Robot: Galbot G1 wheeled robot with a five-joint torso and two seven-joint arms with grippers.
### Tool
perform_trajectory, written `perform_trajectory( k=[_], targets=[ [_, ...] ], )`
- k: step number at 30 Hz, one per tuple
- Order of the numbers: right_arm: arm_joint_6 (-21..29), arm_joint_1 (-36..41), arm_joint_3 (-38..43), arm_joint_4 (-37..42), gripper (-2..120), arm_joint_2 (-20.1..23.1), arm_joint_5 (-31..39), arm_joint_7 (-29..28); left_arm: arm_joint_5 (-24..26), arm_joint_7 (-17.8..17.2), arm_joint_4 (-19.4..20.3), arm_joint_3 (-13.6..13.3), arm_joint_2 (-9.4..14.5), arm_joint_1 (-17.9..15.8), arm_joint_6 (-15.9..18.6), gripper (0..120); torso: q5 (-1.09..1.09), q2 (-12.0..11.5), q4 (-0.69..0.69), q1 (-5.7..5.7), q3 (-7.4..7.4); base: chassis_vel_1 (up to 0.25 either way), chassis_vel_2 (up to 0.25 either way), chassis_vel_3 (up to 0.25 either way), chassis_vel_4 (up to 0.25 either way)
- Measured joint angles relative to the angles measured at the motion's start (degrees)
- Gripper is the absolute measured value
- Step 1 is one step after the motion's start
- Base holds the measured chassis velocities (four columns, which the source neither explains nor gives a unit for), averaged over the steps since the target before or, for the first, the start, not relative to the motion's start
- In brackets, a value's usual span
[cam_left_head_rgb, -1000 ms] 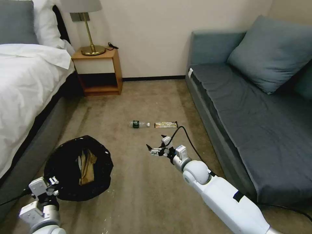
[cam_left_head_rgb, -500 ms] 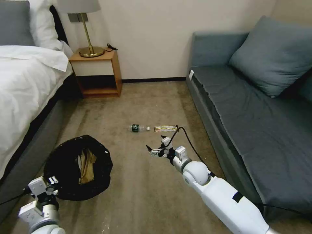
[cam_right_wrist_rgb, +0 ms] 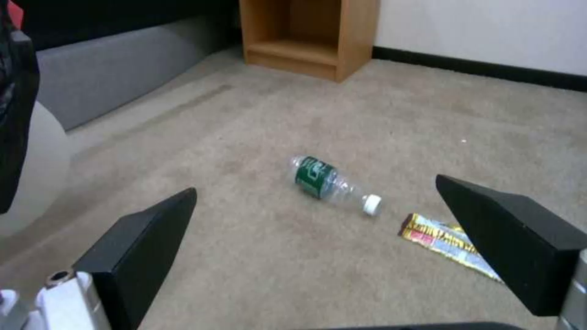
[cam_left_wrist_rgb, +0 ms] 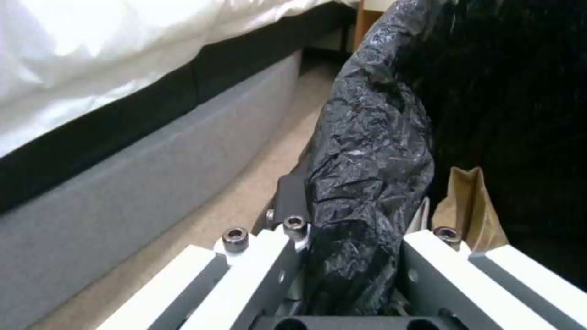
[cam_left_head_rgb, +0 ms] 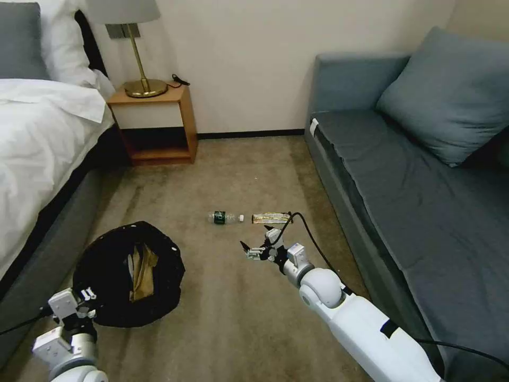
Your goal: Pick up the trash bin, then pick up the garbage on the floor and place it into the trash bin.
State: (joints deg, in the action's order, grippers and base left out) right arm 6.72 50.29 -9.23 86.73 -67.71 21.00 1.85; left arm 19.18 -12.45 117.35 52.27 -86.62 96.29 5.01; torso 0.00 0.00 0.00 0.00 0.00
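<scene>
The left tool point(cam_left_wrist_rgb: 355, 275) is clamped on the trash bin point(cam_left_head_rgb: 114, 276) rim, brown paper bag point(cam_left_head_rgb: 140, 270) inside. Just ahead of the wide-open, empty right tool point(cam_left_head_rgb: 258, 243) lie the bottle point(cam_right_wrist_rgb: 327, 182) and wrapper point(cam_right_wrist_rgb: 449, 243), uncollected.

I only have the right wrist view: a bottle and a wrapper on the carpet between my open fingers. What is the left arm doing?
Observer: The left gripper is clamped on the bagged rim of the trash bin, low at the robot's left beside the bed.
Operator: Anything in the bin yet?
Observer: Yes, a brown paper bag lies inside it.
Operator: How does my gripper sit relative to the litter?
Observer: In the head view the right gripper is open above the carpet, short of both the bottle and the wrapper, touching neither.
Operator: What is on the wrapper's far side?
Observer: The sofa stands just to the robot's right of it.
</scene>
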Motion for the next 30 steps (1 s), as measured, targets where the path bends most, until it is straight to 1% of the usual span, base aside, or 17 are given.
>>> perform_trajectory(
  k=[20, 30],
  targets=[
    [-0.2, 0.0, -0.3, -0.9, 100, 0.3, -1.6, 0.2, 0.0, -0.1, -0.8, 0.2, -0.1, -0.2, -0.1, 3, 0.00, 0.0, 0.00, 0.00, 0.00, -0.098, 0.096, 0.101, -0.097],
    [-0.3, -0.2, -0.5, -1.0, 100, 0.5, -1.9, 0.4, -0.2, -0.3, -0.8, 0.3, 0.0, -0.3, -0.1, 3, 0.00, 0.0, 0.00, 0.00, 0.00, -0.115, 0.133, 0.103, -0.118]
  ],
)
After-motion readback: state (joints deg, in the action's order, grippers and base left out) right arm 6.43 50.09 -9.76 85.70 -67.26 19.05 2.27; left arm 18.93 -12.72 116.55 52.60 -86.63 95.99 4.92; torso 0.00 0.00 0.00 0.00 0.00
